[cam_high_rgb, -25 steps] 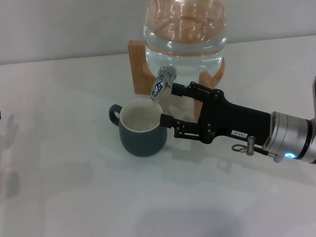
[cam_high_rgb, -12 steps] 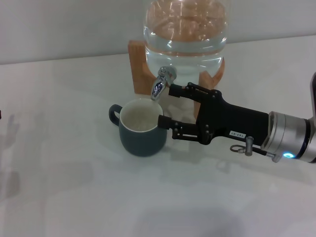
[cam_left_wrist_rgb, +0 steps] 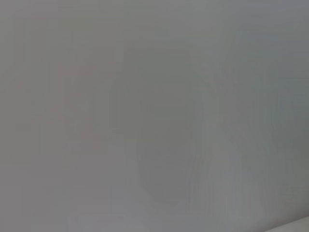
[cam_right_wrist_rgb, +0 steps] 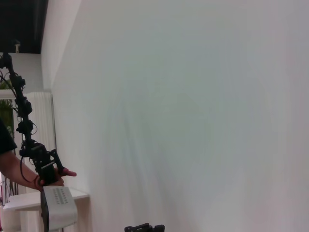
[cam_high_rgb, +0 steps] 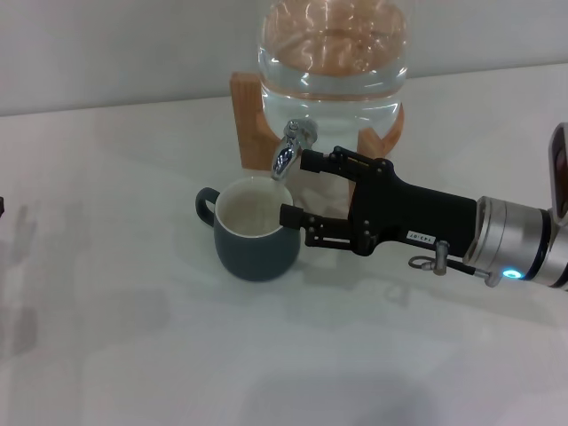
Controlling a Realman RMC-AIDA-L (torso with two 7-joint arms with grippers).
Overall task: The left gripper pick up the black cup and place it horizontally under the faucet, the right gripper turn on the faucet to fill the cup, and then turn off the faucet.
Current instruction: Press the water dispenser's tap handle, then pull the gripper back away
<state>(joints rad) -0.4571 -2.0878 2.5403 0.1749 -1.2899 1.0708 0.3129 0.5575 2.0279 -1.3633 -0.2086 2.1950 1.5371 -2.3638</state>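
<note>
Mug parked under the tap
Charcoal-blue black cup (cam_high_rgb: 256, 232), cream inside, upright beneath the faucet (cam_high_rgb: 290, 153); right claw (cam_high_rgb: 296, 188) spread wide beside both, grasping nothing.

Dark charcoal-blue cup (cam_high_rgb: 256, 235), cream inside; shiny chrome tap (cam_high_rgb: 289, 151); black claw (cam_high_rgb: 298, 188), silver cuff; tan wooden stand (cam_high_rgb: 248, 115).

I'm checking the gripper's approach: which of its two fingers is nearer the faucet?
The upper finger of the open right gripper sits right beside the faucet; the lower finger is down at the black cup rim.
</note>
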